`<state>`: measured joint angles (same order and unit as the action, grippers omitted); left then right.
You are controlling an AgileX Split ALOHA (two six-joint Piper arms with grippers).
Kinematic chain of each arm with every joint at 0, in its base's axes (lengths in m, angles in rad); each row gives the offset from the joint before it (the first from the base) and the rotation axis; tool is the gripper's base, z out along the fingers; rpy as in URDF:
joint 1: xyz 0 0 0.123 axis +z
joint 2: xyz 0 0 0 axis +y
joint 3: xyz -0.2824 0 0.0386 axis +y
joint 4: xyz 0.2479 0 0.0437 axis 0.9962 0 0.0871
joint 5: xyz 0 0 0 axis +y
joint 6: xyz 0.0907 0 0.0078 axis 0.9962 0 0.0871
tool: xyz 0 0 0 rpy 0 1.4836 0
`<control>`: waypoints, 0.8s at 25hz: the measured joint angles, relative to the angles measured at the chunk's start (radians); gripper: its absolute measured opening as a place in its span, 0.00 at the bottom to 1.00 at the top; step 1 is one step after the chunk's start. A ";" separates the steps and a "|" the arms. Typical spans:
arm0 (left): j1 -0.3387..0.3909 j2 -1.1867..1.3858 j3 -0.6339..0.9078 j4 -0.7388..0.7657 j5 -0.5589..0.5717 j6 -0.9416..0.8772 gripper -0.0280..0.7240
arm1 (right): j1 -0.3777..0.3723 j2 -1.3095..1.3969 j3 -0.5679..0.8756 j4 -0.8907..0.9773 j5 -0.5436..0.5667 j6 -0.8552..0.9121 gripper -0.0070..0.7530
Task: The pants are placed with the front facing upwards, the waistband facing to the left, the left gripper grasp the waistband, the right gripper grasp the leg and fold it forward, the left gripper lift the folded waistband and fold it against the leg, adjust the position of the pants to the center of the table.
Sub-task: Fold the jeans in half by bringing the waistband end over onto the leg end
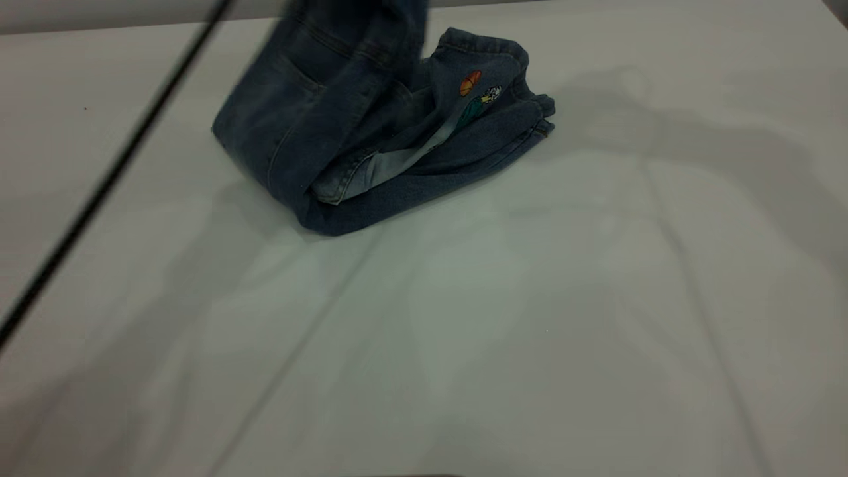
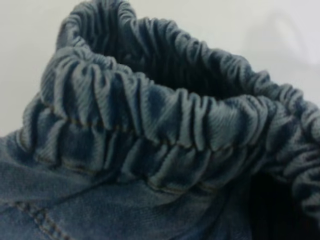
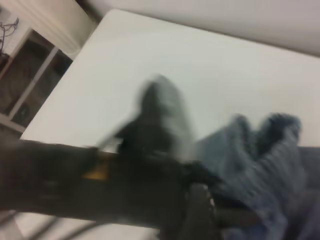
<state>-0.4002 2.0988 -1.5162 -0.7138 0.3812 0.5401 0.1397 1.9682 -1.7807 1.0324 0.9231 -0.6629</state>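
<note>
Lifting one end of the pants (image 1: pixel 358 126) off the white surface (image 1: pixel 530 318), something above the exterior view's top edge holds the denim up as a raised flap, while the rest lies bunched toward the far left-centre of the surface, the small cartoon print (image 1: pixel 478 89) facing up. The left wrist view is filled by the gathered waistband (image 2: pixel 165 125), very near the camera, so the left pincer has it; no finger shows there, yet it is clamped, not loose. The right pincer (image 3: pixel 165 125) appears only as a dark blur beside ruffled denim, and its state cannot be told. A thin black rod (image 1: pixel 112 172) crosses the exterior view's left side.

The step in hand looks like carrying the folded waistband over onto the leg. To do it well, I judge the lifted end should travel in a low arc toward the leg hems, keeping the fabric taut enough that layers do not slide apart, then be laid down flat before letting go. The bundle already sits crumpled, so dragging risks spoiling the fold.
</note>
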 joint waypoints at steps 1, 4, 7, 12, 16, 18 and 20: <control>-0.010 0.036 -0.035 0.000 0.009 0.000 0.12 | 0.000 -0.008 0.000 -0.005 0.003 0.003 0.62; -0.028 0.133 -0.127 0.000 0.052 0.000 0.12 | 0.000 -0.017 0.000 -0.020 0.013 0.022 0.62; -0.034 0.211 -0.188 0.000 0.082 0.000 0.12 | 0.000 -0.017 0.000 -0.038 0.025 0.024 0.62; -0.035 0.256 -0.209 0.000 0.103 0.032 0.29 | 0.000 -0.017 0.000 -0.063 0.050 0.027 0.62; -0.034 0.253 -0.251 0.012 0.241 0.069 0.62 | 0.000 -0.017 0.000 -0.083 0.050 0.039 0.62; -0.034 0.239 -0.282 0.049 0.346 0.072 0.77 | 0.000 -0.017 0.000 -0.090 0.050 0.040 0.62; -0.034 0.208 -0.302 0.105 0.440 0.072 0.84 | 0.000 -0.017 0.000 -0.095 0.049 0.040 0.62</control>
<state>-0.4343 2.3064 -1.8187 -0.6083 0.8217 0.6124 0.1397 1.9510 -1.7807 0.9377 0.9720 -0.6225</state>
